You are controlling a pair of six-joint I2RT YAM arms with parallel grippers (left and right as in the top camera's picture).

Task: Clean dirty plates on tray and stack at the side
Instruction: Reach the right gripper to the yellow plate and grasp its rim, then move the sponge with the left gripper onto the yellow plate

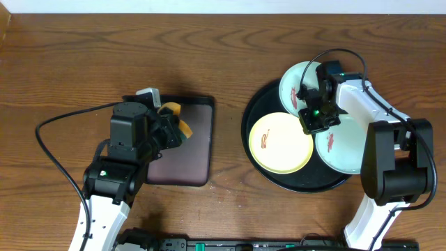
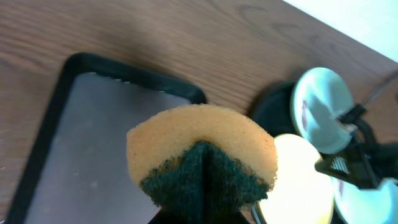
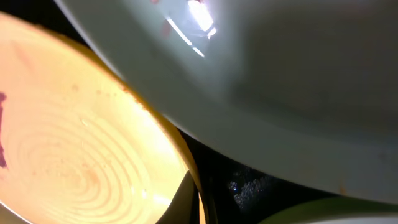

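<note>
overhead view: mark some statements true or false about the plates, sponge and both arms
1. The left gripper has its jaws shut on a sponge. True.
2. The yellow plate is clean. False: it bears a red-brown smear.
3. A plate sits on the rectangular tray. False: it carries no plate; the far mint plate, the near mint plate and the yellow one are all at the round black tray.
4. The right gripper is over the round black tray, at the far mint plate's rim. True.
5. The sponge is touching the yellow plate. False: it is held above the rectangular tray, well apart from the plates.
</note>
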